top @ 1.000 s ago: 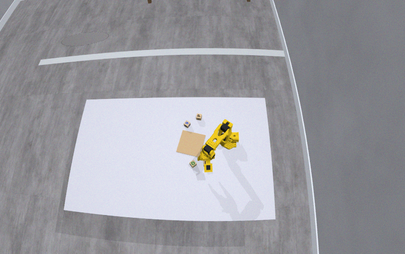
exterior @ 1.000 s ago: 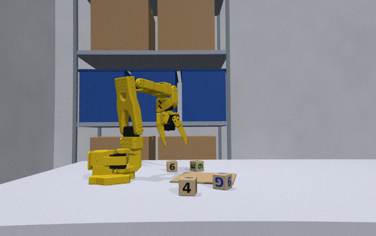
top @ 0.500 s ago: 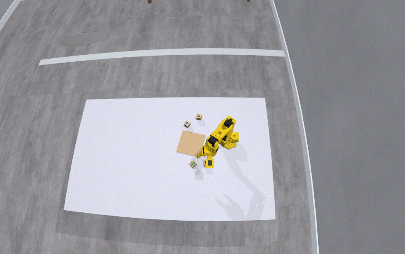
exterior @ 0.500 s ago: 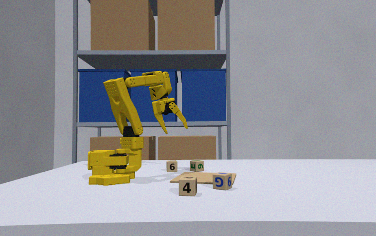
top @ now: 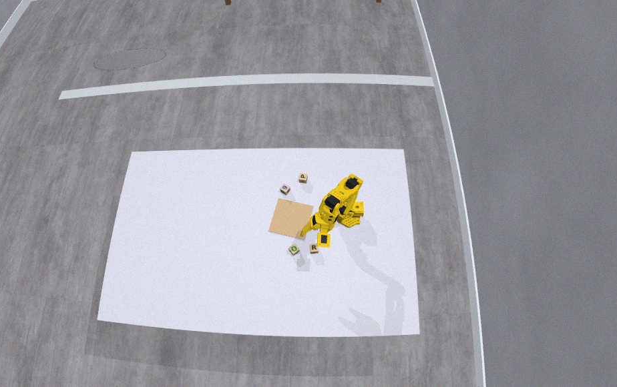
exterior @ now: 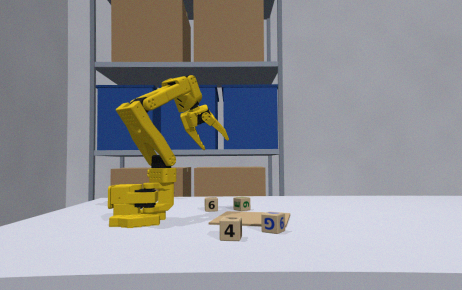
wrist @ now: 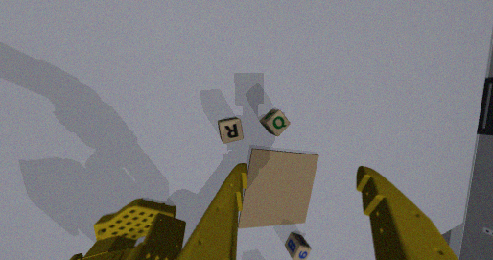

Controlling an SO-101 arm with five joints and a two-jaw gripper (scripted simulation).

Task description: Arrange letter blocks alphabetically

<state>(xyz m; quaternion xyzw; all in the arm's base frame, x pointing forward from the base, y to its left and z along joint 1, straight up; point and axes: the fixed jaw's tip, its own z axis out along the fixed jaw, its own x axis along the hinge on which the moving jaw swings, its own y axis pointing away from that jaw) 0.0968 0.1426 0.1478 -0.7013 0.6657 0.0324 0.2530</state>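
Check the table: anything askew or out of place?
Nothing is spilled or damaged. All four blocks sit off the tan mat: R and Q on one side, P and the 9 block on the other. Q is rotated relative to R. The gripper hangs open and holds nothing, high above.

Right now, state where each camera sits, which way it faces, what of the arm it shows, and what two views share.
Top: high overhead, looking down on the table, mat and whole arm.
Exterior: table height, facing the arm's side, shelf rack behind; base to open gripper shows.
Wrist: on the raised gripper, looking down; the fingers and another yellow part of the arm show.
Shared: top and wrist both show the R block beside the Q block, off the mat.
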